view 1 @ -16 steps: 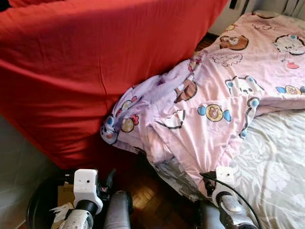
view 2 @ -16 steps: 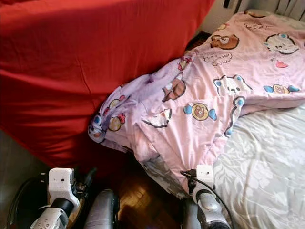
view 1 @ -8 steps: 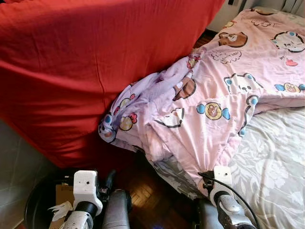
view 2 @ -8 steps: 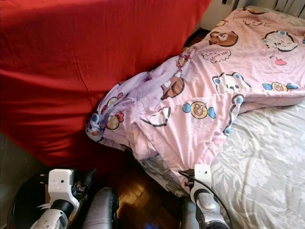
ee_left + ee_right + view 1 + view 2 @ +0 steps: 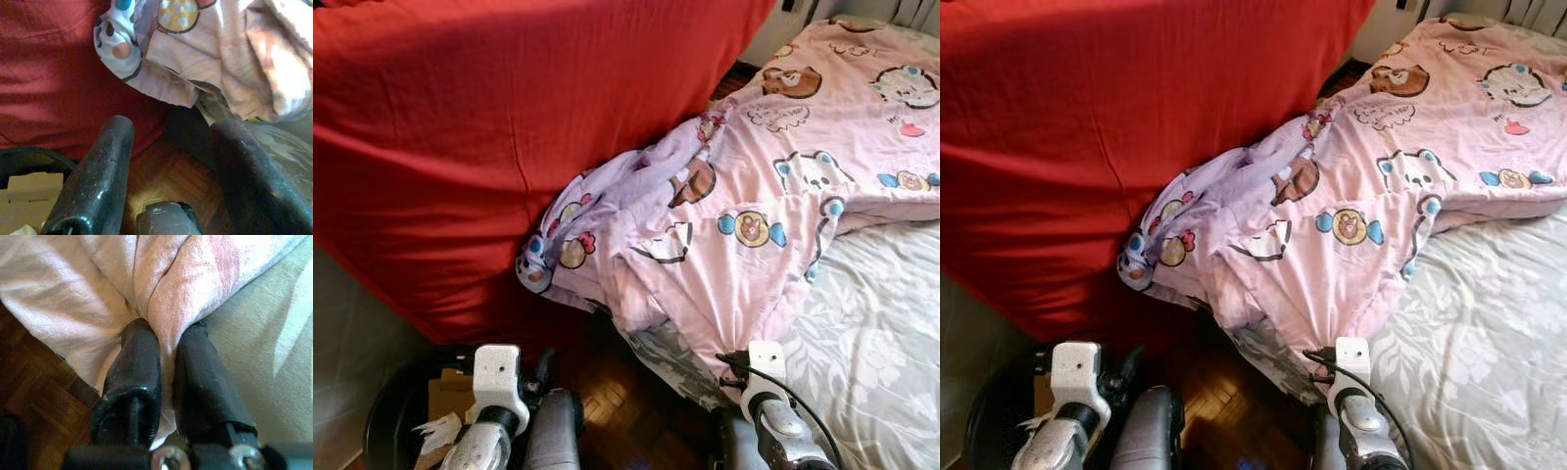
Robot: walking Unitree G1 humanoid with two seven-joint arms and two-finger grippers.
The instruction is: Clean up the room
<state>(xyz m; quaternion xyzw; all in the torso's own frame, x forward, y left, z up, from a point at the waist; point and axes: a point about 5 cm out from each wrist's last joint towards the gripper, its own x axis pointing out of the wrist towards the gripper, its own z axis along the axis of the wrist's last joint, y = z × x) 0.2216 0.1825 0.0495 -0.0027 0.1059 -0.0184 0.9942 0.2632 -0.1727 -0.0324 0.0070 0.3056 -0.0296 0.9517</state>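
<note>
Blanket (image 5: 754, 206) corner is pinched in the right claw (image 5: 166, 357) at the bed (image 5: 881, 352) edge.
A firm pinch is to be kept; fabric is best drawn smoothly over the mattress; the left claw (image 5: 171, 142) is spread, empty, above the floor (image 5: 171, 176).

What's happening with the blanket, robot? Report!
Right gripper jaws clamped on pink blanket corner. Left gripper open, idle above floor. Red sheet alongside.
</note>
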